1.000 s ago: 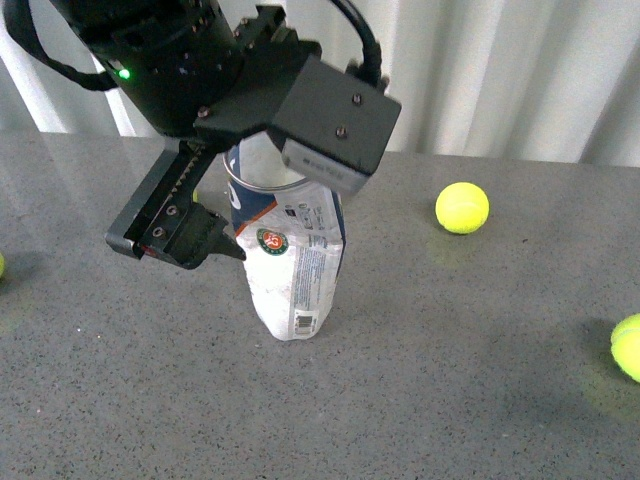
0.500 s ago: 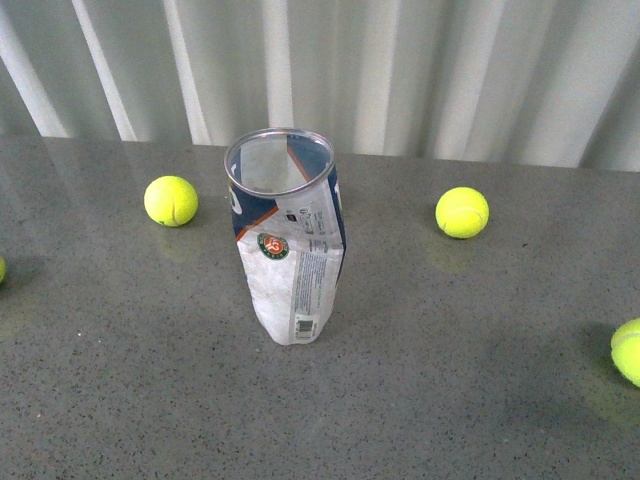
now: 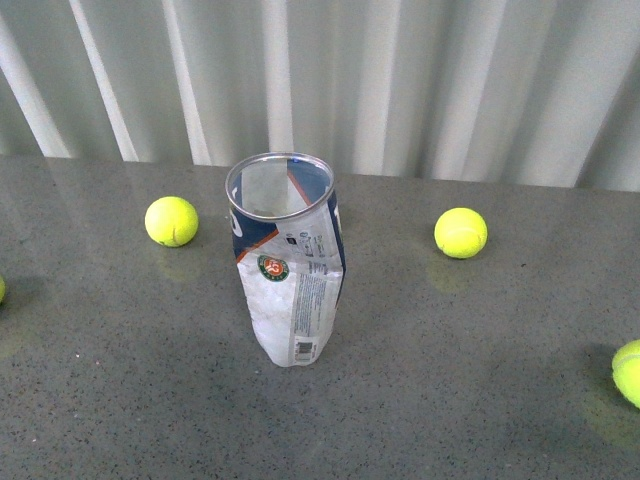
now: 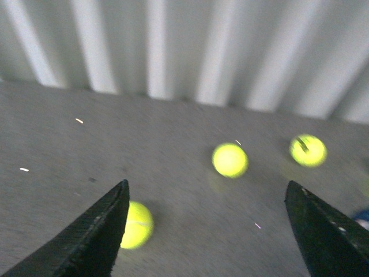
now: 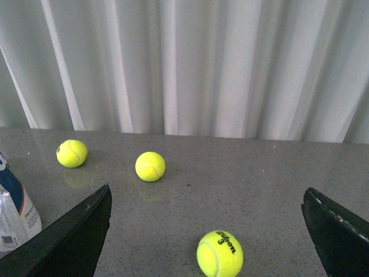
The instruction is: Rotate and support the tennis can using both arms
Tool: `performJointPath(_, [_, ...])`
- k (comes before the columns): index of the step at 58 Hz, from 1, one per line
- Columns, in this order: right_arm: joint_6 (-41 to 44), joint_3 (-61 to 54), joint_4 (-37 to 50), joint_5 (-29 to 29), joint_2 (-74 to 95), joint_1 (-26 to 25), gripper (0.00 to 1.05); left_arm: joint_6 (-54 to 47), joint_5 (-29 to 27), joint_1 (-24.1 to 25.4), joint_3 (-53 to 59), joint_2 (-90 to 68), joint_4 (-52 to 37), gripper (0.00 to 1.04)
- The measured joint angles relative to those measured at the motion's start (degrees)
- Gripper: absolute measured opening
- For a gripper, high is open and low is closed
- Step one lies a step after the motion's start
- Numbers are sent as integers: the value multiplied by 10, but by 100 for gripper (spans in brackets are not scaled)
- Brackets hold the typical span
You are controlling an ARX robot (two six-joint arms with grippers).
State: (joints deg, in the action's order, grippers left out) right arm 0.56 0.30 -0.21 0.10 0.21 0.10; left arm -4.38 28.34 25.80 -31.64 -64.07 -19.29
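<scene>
Tennis can (image 3: 290,265) stands upright alone on the grey table (image 3: 480,400), touched by neither gripper. Left gripper (image 4: 207,231) and right gripper (image 5: 207,231) both spread wide, a tennis ball on the tabletop in view between the fingers of each.

The tennis can (image 3: 291,268) is clear, crumpled glossy plastic with a metal rim; fuzzy felt tennis balls (image 3: 461,232) sit on the speckled, faintly reflective grey table (image 3: 480,390).
</scene>
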Motion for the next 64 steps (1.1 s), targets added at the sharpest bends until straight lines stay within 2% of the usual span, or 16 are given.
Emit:
performJointPath(1, [0,0,0,0,0,0,98,10,0,15,39,10,-68,76])
performJointPath(4, [0,0,0,0,0,0,98,27,-12,26,119,41,-183,64])
performJointPath(6, [0,0,0,0,0,0,98,31,-23,17,149,62,-208,57])
performJointPath(23, [0,0,0,0,0,0,98,42,-119,-88,240,196,-171,3])
performJointPath(50, [0,0,0,0,0,0,98,45,-220,-190,297,359,-65,4])
performJointPath(55, [0,0,0,0,0,0,98,45,-276,-236,303,378,-69,4])
performJointPath(64, [0,0,0,0,0,0,98,45,-282,-259,303,430,-19,4])
